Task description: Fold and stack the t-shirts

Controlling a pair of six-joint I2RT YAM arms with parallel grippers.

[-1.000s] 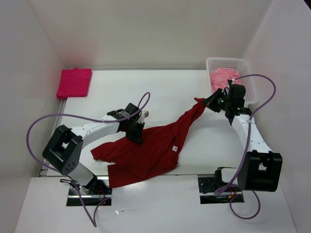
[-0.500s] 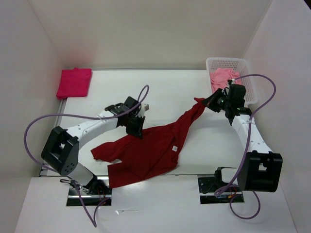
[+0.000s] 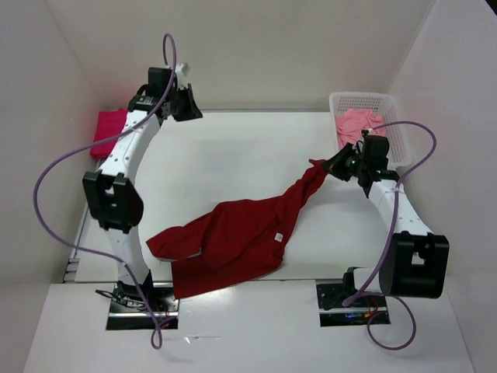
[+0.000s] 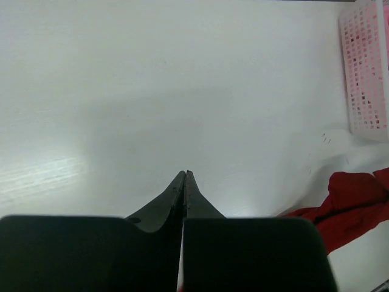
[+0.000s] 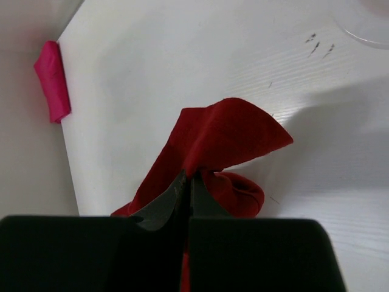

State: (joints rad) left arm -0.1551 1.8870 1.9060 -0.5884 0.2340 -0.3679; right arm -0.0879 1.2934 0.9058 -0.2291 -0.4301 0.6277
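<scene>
The dark red t-shirt (image 3: 241, 241) lies crumpled across the table's middle, one end stretched up to the right. My right gripper (image 3: 326, 166) is shut on that raised end, seen as a red fold (image 5: 225, 131) at the closed jaws (image 5: 189, 176). My left gripper (image 3: 194, 111) is held high at the back left, shut with nothing in it (image 4: 185, 174). The folded magenta t-shirt (image 3: 109, 128) lies at the back left, partly behind the left arm. The salmon t-shirt (image 3: 356, 124) sits bunched in the basket.
A white mesh basket (image 3: 392, 116) stands at the back right corner, also seen in the left wrist view (image 4: 364, 67). White walls close in the table on the left, back and right. Purple cables loop off both arms.
My left arm has left the dark red t-shirt and swung up to the back left, its gripper shut and empty. The right gripper still holds the shirt's end in the same place.
</scene>
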